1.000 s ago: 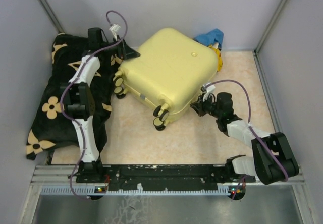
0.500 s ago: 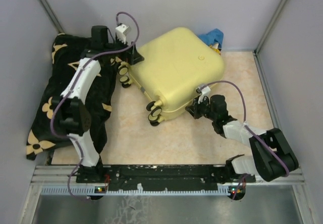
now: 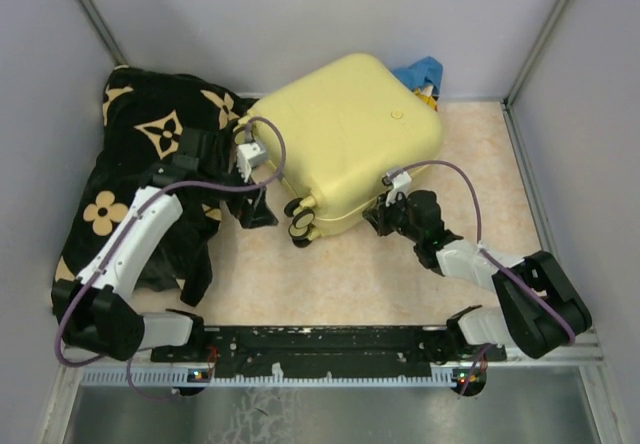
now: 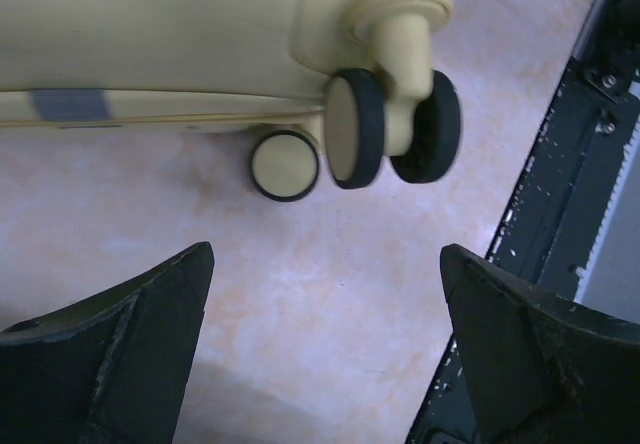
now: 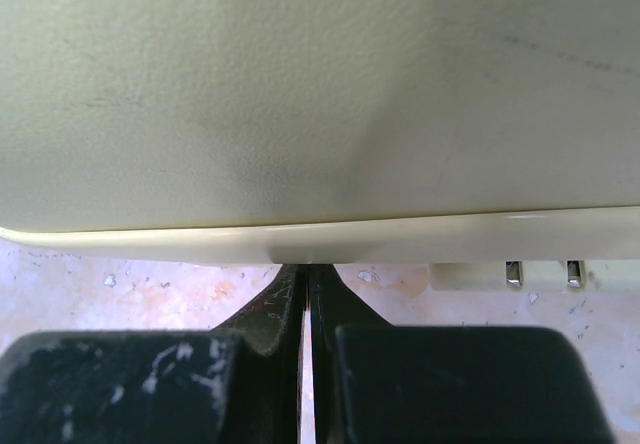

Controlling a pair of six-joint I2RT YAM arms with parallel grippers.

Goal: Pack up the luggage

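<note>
Left tool (image 3: 258, 211) retreated; luggage (image 3: 345, 129) just ahead.

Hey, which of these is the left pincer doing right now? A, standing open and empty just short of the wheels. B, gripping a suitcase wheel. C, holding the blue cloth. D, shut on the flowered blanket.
A: in the left wrist view the left pincer has its fingers wide apart with nothing between them, and the suitcase wheels sit beyond the tips, untouched.
</note>
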